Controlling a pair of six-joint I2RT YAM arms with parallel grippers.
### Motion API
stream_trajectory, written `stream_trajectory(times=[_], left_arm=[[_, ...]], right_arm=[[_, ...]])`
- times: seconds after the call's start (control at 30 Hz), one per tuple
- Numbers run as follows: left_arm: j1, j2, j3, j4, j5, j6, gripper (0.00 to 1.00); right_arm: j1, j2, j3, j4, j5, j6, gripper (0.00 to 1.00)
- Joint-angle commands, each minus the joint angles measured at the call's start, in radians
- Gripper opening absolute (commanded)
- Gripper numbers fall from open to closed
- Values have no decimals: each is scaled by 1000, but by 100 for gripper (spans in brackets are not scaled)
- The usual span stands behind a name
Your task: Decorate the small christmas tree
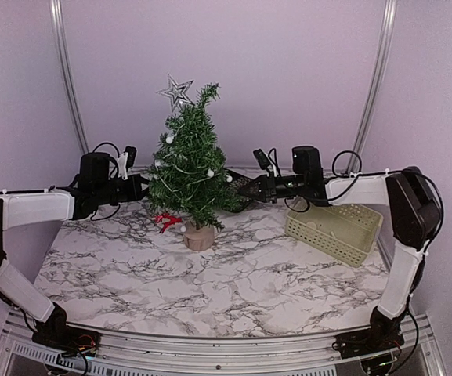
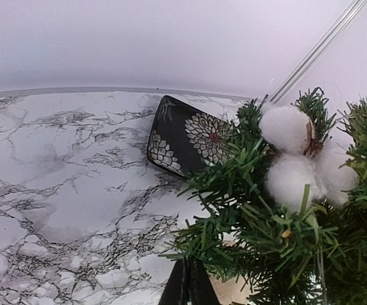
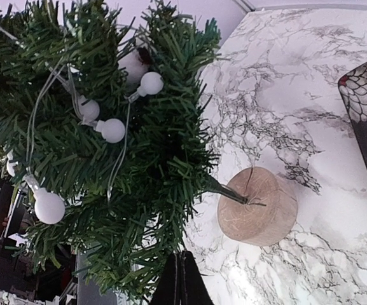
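Observation:
The small christmas tree (image 1: 188, 168) stands at the back middle of the table on its round log-slice base (image 1: 199, 237). It carries a silver star (image 1: 177, 92), a string of white bulbs (image 3: 112, 129) and cotton balls (image 2: 287, 128). My left gripper (image 1: 142, 188) is at the tree's left side, its jaws shut, with the tip (image 2: 188, 264) touching a low branch. My right gripper (image 1: 246, 188) is at the tree's right side, its jaws shut, with the tip (image 3: 182, 255) beside the lower branches. I see nothing held in either one. The base also shows in the right wrist view (image 3: 257, 206).
A red ornament (image 1: 165, 222) hangs from the tree's lower left branches. A black flower-patterned tray (image 2: 189, 136) lies behind the tree. A pale green basket (image 1: 335, 229) sits at the right. The purple back wall is close behind.

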Motion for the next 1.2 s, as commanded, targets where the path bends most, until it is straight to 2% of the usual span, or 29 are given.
stream_trajectory(times=[0.0, 0.1, 0.3, 0.53, 0.77, 1.17], left_arm=[[3, 18, 44, 9, 25, 1, 0], [3, 25, 51, 8, 34, -3, 0], [9, 10, 45, 9, 26, -35, 22], [71, -73, -3, 13, -16, -122, 50], [101, -152, -77, -6, -69, -161, 55], [92, -435, -391, -23, -131, -346, 52]], right_arm=[[26, -53, -28, 0, -14, -15, 0], [36, -71, -49, 5, -10, -11, 0], [54, -96, -81, 25, 32, 7, 0], [59, -137, -136, 49, 93, 36, 0], [61, -158, -175, 63, 131, 62, 0], [64, -207, -218, 26, 116, 59, 0]])
